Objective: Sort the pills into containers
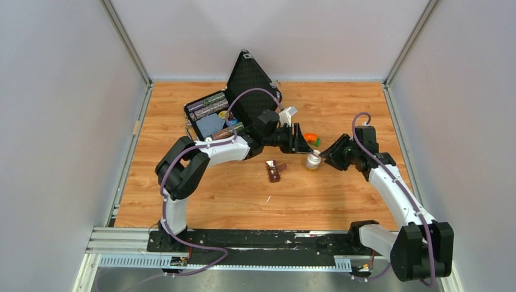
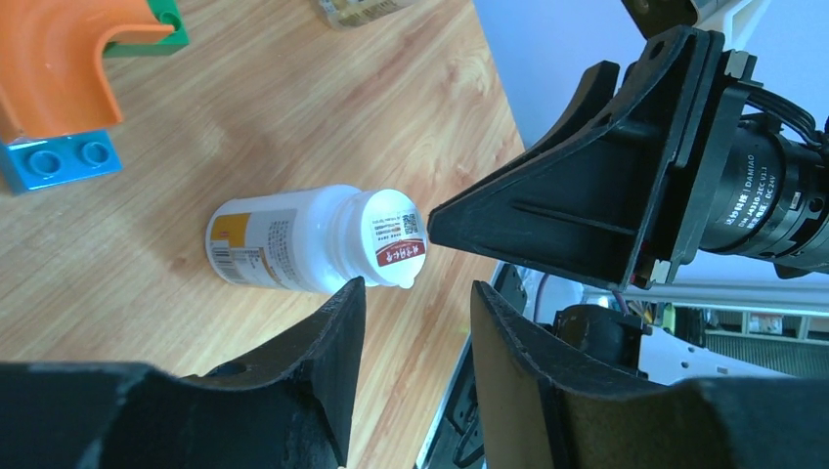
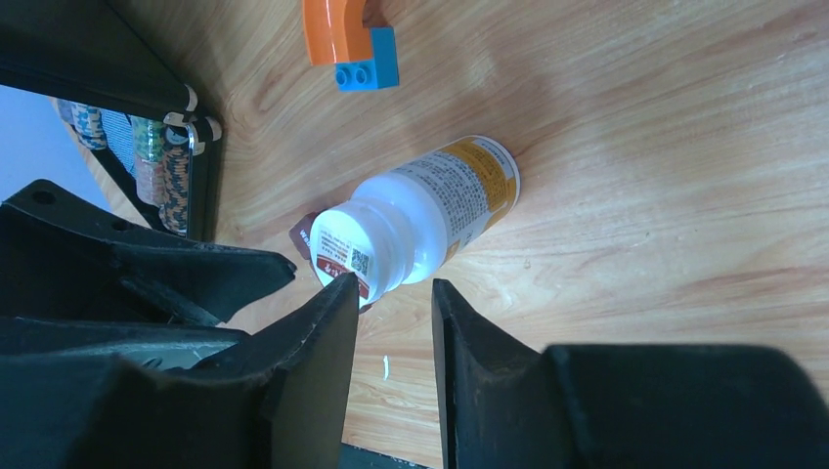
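A white pill bottle (image 1: pixel 313 161) with an orange-and-white label stands capped on the wooden table, seen again as the bottle (image 2: pixel 293 239) and the bottle (image 3: pixel 425 215). My left gripper (image 1: pixel 302 141) (image 2: pixel 415 293) hovers just behind it, jaws narrowly apart and empty. My right gripper (image 1: pixel 330 155) (image 3: pixel 391 291) faces it from the right, also slightly open with nothing between its fingers. Both sets of fingertips sit close to the cap. The brown containers (image 1: pixel 275 171) lie left of the bottle, with a lid raised. Pills are out of view.
An open black case (image 1: pixel 214 115) full of small items stands at the back left. An orange curved toy piece (image 1: pixel 310 137) (image 2: pixel 49 68) with a blue brick (image 3: pixel 367 71) lies just behind the bottle. A small white speck (image 3: pixel 385 366) lies on the table.
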Motion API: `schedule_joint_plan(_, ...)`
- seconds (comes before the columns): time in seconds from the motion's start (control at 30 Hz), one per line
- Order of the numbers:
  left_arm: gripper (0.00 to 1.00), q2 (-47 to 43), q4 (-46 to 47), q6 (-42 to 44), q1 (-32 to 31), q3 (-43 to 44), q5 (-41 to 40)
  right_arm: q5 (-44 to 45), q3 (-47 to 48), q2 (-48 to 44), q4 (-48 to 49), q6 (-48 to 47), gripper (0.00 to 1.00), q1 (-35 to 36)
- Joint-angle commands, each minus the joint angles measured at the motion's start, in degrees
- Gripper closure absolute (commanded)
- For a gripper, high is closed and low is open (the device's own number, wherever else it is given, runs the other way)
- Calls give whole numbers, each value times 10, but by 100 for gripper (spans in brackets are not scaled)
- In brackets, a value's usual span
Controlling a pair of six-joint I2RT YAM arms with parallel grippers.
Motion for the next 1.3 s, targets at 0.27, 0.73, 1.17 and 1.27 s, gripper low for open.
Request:
schedule_joint_plan(0.27, 57, 44, -10, -5, -11, 42, 3, -49, -31, 22, 75, -19, 70, -11)
schedule_joint_plan(0.73, 55, 56, -14, -22, -9, 35, -23, -66, -71, 23, 119, -27, 70, -17)
schedule_joint_plan(1.17, 53, 51, 42, -57, -8, 20, -44, -75, -106, -6, 177, -31, 66, -22)
schedule_joint_plan(1.27, 55, 54, 38, -62, -9, 18, -37, -76, -112, -8, 189, -28, 66, -22)
